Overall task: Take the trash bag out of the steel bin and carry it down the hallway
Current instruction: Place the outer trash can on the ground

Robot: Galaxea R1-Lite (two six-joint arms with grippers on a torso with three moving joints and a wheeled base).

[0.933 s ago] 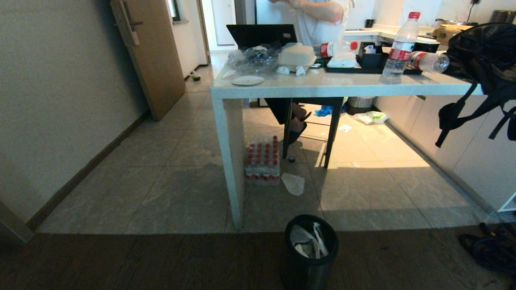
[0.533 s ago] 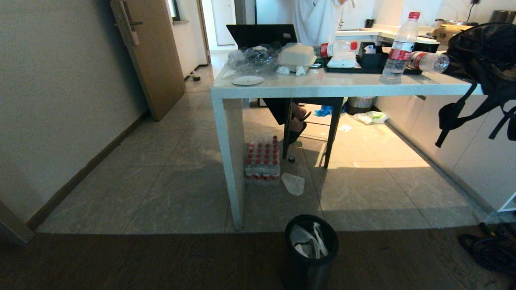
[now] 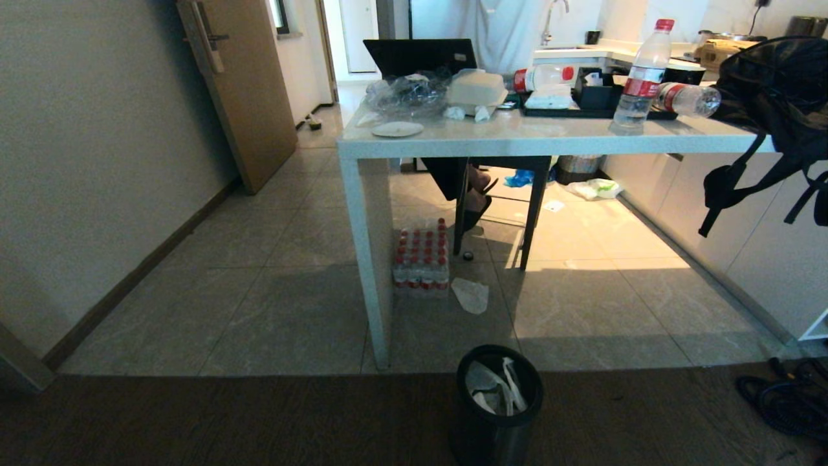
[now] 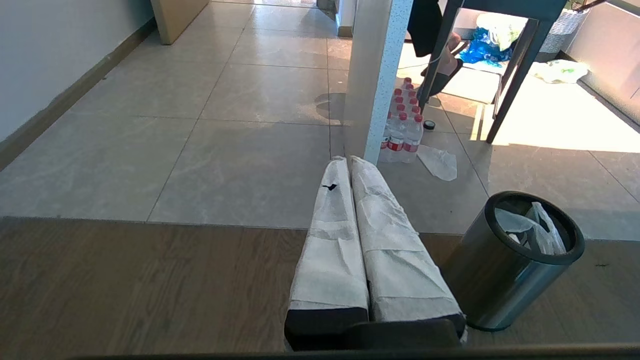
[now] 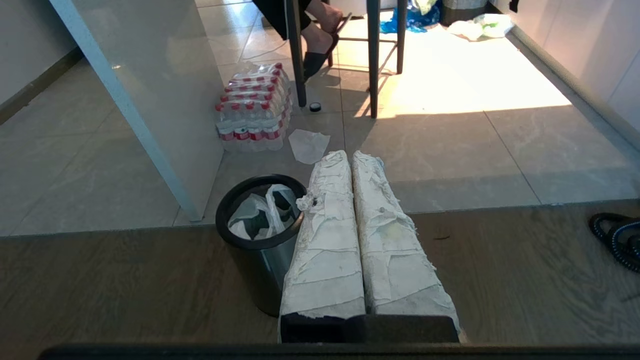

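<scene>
The steel bin (image 3: 497, 424), dark and shiny with a black rim, stands on the dark wood floor just in front of the table leg. The trash bag (image 3: 499, 387) sits inside it, thin and white, with its loop handles standing up. My left gripper (image 4: 348, 159) hangs to the left of the steel bin (image 4: 505, 280) and is shut, with nothing in it. The right gripper (image 5: 348, 154) hangs to the right of the steel bin (image 5: 260, 265), level with its rim, shut and empty. Both have white-wrapped fingers. Neither arm shows in the head view. The hallway (image 3: 318, 126) opens at the back left.
A white stone table (image 3: 517, 137) with bottles and clutter stands ahead, with its leg (image 3: 374, 259) near the bin. Under it are a pack of water bottles (image 3: 422, 259) and a flat whitish bag (image 3: 471, 294). A person (image 3: 504, 32) sits behind it. A black backpack (image 3: 776, 97) hangs at the right and cables (image 3: 786, 401) lie on the floor.
The person behind the table has moved their arms out of view. The bin and the bag in it have stayed put.
</scene>
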